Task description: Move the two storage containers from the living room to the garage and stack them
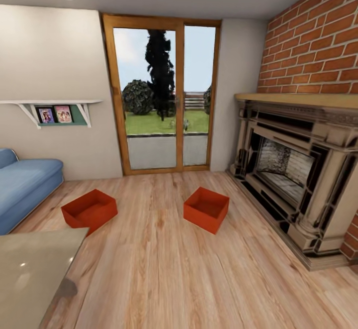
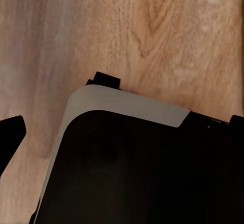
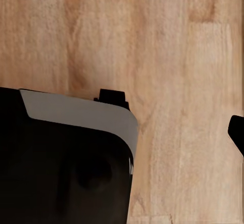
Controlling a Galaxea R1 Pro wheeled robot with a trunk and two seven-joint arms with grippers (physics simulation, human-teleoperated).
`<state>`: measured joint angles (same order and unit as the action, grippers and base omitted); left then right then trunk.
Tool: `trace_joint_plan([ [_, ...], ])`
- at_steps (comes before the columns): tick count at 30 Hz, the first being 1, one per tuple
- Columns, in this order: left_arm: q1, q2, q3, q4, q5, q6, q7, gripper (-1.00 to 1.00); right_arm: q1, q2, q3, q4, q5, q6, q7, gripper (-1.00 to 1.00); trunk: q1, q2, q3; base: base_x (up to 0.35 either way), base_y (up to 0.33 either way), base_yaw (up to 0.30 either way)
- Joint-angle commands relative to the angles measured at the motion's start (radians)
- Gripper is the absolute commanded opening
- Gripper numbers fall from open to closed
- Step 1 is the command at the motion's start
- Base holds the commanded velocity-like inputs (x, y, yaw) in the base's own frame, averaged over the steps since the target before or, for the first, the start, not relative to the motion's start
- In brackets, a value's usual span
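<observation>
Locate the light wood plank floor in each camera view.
Head view: the light wood plank floor covers the lower half, under two orange-red plastic bins.
Left wrist view: it lies behind a dark, grey-edged housing.
Right wrist view: likewise, behind a dark housing.
Shared landmark: the floor's wood grain.

My sofa (image 1: 22,187) and fireplace (image 1: 303,179) run off the picture's edges; the shelf's two pictures (image 1: 54,115) are too small to read.

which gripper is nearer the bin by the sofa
Left, likely: the bin lies ahead-left. Left gripper and right gripper both hang over planks by the robot's base, far off.
</observation>
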<state>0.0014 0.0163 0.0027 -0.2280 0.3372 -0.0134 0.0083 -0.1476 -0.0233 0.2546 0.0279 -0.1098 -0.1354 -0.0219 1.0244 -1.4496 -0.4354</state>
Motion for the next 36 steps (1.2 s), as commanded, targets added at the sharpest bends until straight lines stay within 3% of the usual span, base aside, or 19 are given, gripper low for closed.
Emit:
trace_joint_plan([
  [1,0.0,0.001,0.0,-0.001,0.004,0.0,0.001,1.0,-0.001,0.001,0.008,0.003,-0.012,-0.007,-0.002,1.0,0.001,0.0,-0.001,0.323,0.0,0.0],
  [16,0.0,0.008,0.002,-0.002,0.008,0.004,0.001,1.0,-0.001,0.003,-0.003,0.003,-0.023,-0.013,-0.057,1.0,0.001,0.0,-0.001,0.323,0.0,0.0],
  [26,0.0,0.01,0.003,0.007,0.011,0.004,0.001,1.0,-0.001,0.014,0.002,0.003,-0.013,-0.015,-0.054,1.0,0.001,0.0,-0.001,0.323,0.0,-0.005],
  [36,0.0,0.015,0.002,0.007,0.011,0.003,-0.001,1.0,-0.001,0.017,0.002,0.003,-0.013,-0.014,-0.052,1.0,0.001,0.0,-0.001,0.323,0.046,-0.218],
])
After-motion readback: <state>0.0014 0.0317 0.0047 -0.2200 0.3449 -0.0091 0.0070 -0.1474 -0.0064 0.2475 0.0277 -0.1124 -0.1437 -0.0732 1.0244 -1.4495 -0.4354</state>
